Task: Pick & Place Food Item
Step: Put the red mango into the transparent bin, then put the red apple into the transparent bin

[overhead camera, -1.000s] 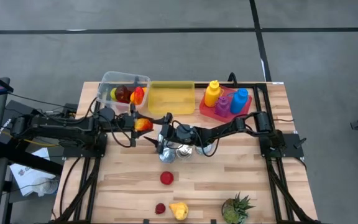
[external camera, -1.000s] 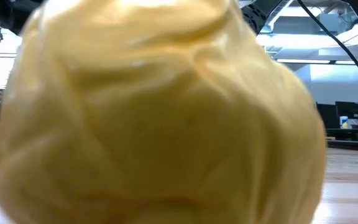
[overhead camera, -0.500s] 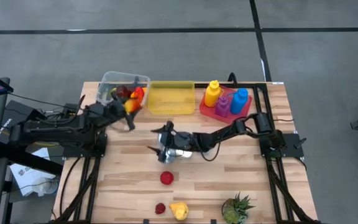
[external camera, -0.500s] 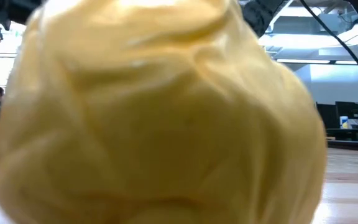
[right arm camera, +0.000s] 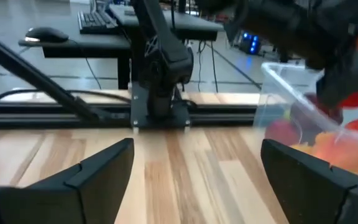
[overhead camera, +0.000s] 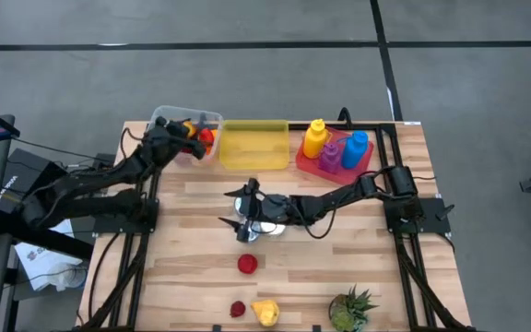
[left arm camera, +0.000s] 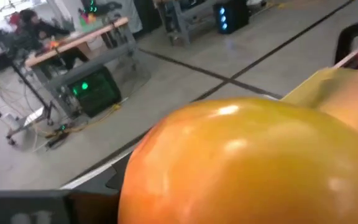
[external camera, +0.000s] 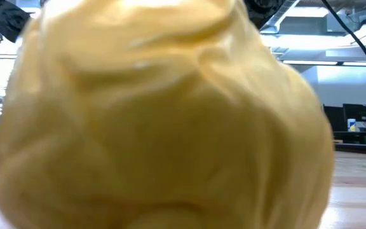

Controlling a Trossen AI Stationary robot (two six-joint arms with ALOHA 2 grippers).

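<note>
Wooden table (overhead camera: 339, 267), far-left corner: the left gripper (overhead camera: 184, 132) pinches an orange fruit (left arm camera: 253, 165) over the clear bin (overhead camera: 159, 118). Right gripper (overhead camera: 244, 214) is spread mid-table. Only the left wrist view shows the fruit clearly.

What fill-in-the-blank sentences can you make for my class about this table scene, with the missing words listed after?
1. The left gripper holds an orange fruit over the clear ____ at the table's back left.
2. The right gripper hovers over the wooden table with its fingers ____.
3. Between the clear bin and the red tray sits a ____ container.
4. The pineapple lies near the table's front ____ corner.

Missing words: bin; open; yellow; right
</note>
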